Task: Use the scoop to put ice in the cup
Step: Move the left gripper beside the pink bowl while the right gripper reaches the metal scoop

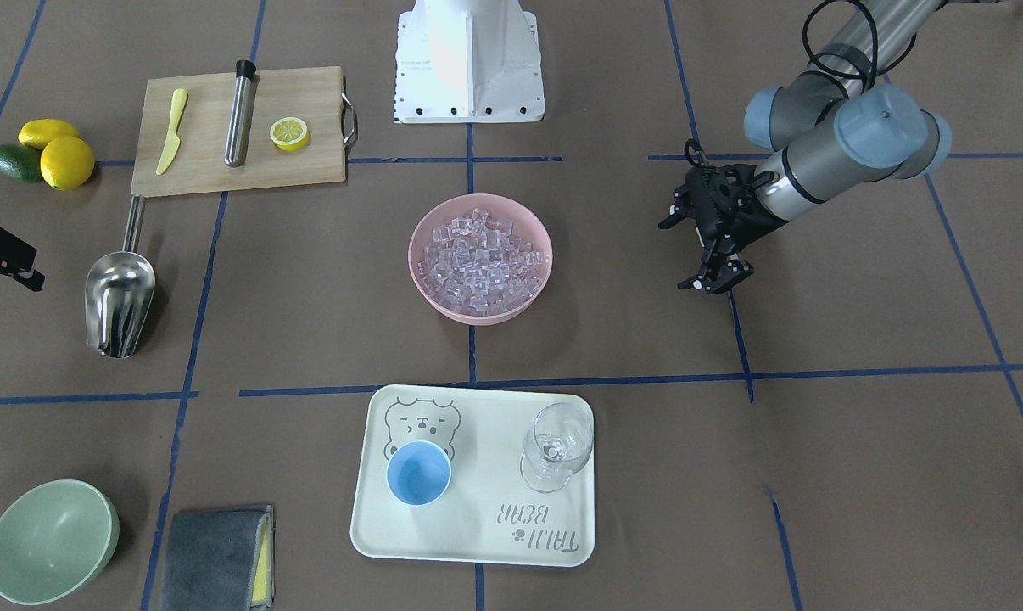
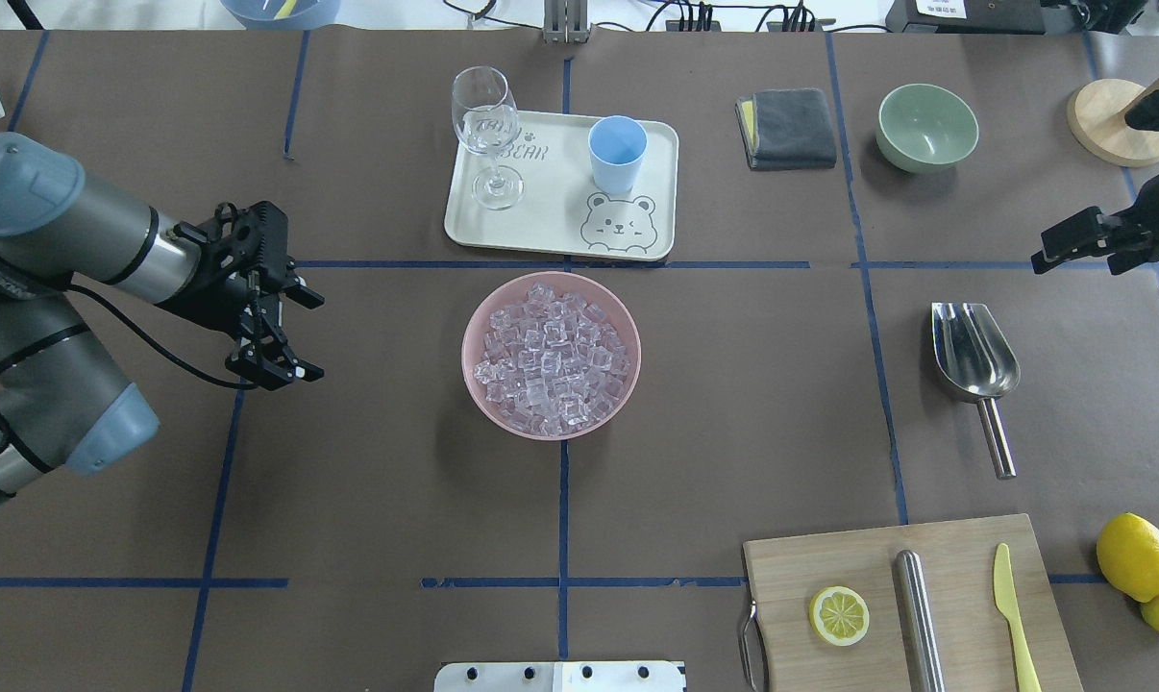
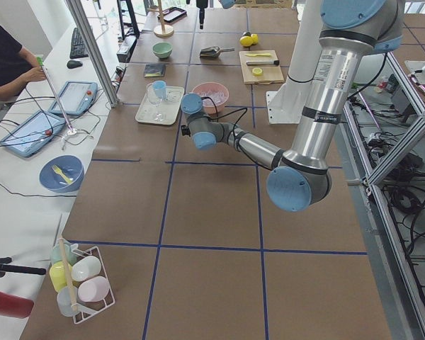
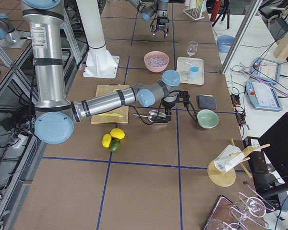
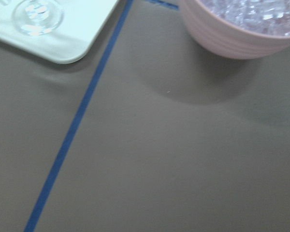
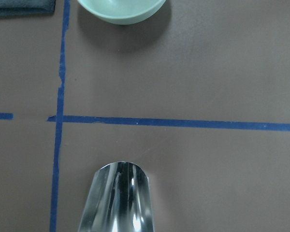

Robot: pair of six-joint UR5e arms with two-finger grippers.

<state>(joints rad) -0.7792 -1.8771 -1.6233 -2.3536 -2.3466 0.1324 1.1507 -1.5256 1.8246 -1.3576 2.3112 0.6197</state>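
Observation:
The steel scoop (image 1: 121,297) lies on the table, trough toward the operators' side, handle toward the cutting board; it also shows in the overhead view (image 2: 974,360) and at the bottom of the right wrist view (image 6: 118,198). My right gripper (image 2: 1070,245) hovers beside the scoop's trough end, apart from it; it is open. The ice (image 1: 480,259) fills a pink bowl (image 1: 418,284) at the table's middle. The light-blue cup (image 1: 418,473) stands upright on a cream tray (image 1: 477,535). My left gripper (image 1: 715,255) is open and empty, off to the bowl's side.
A clear wine glass (image 1: 556,445) stands on the tray beside the cup. A pale green bowl (image 1: 49,543) and a grey cloth (image 1: 215,560) lie beyond the scoop. A cutting board (image 1: 308,165) holds a steel tube (image 1: 240,114), a plastic knife and a lemon half. Lemons (image 1: 66,161) lie nearby.

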